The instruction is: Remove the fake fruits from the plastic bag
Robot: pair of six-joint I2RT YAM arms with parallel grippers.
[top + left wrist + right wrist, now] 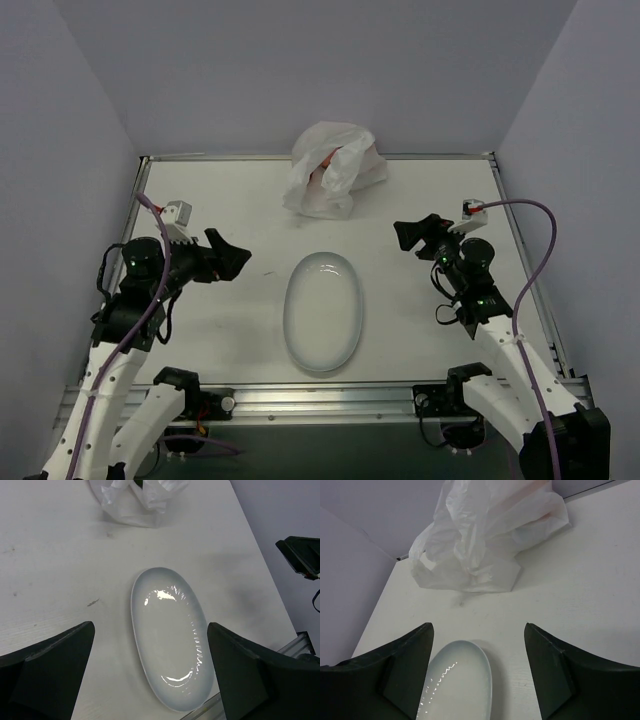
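Note:
The crinkled translucent white plastic bag (333,170) lies at the far middle of the table, partly open, with reddish shapes showing inside it. It also shows in the right wrist view (480,535) and at the top of the left wrist view (135,497). No fake fruit lies outside the bag. My left gripper (232,258) is open and empty, left of the plate. My right gripper (408,236) is open and empty, right of the plate. Both hang above the table, well short of the bag.
A smooth white oval plate (323,311) lies empty between the arms, seen also in the left wrist view (170,645) and the right wrist view (457,685). Grey walls close in the table on three sides. A metal rail (320,395) runs along the near edge.

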